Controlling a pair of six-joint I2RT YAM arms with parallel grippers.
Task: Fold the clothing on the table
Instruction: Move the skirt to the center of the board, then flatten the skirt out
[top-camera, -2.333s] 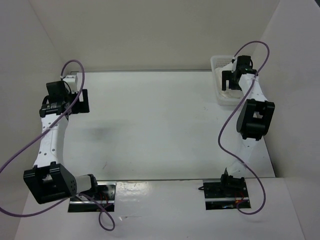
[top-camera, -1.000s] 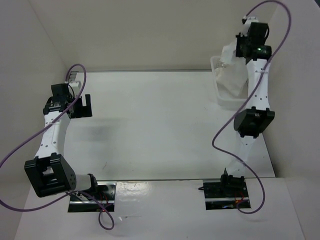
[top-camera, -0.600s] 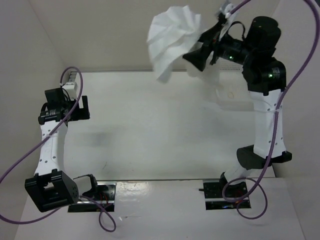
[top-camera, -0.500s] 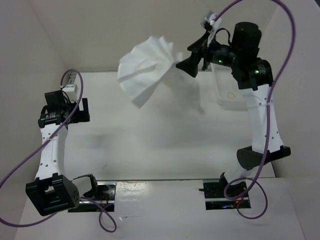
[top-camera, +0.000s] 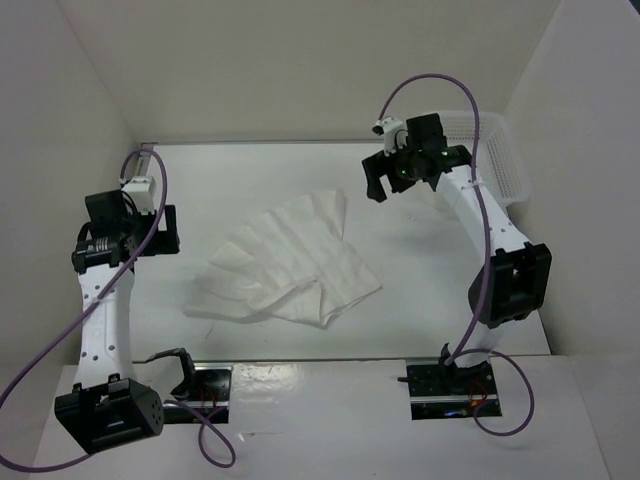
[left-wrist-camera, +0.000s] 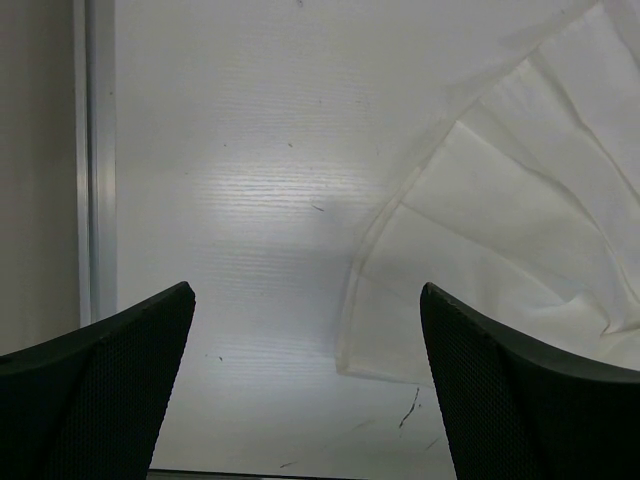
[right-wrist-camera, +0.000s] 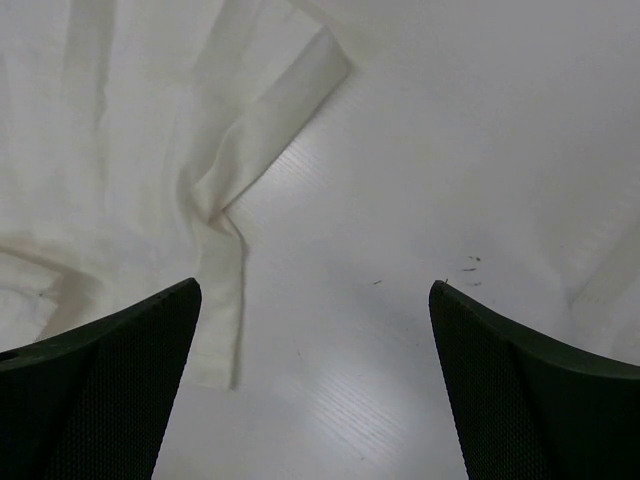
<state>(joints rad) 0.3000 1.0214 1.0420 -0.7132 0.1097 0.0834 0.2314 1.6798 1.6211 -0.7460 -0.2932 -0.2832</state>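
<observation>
A: How's this step being done well?
B: The clothing (top-camera: 290, 265) is lying rumpled and fan-creased mid-table (top-camera: 420, 310), btwn the arms. It's best being spread flat first, w/ opposite corners being taken and drawn apart before any fold.
A: Grippers?
B: Left gripper (left-wrist-camera: 307, 290) and right gripper (right-wrist-camera: 315, 285) are both being held wide apart, nothing gripped.
A: Vs. half a sec ago?
B: Then the clothing was being swung mid-air beside the right gripper; now it's being left loose on the table.

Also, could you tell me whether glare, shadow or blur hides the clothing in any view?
Top external: sharp, evenly lit, white clothing low in contrast on the white table, faint edge shadow. Left wrist: glare patch on the table beside it. Right wrist: folds shown by shading.
</observation>
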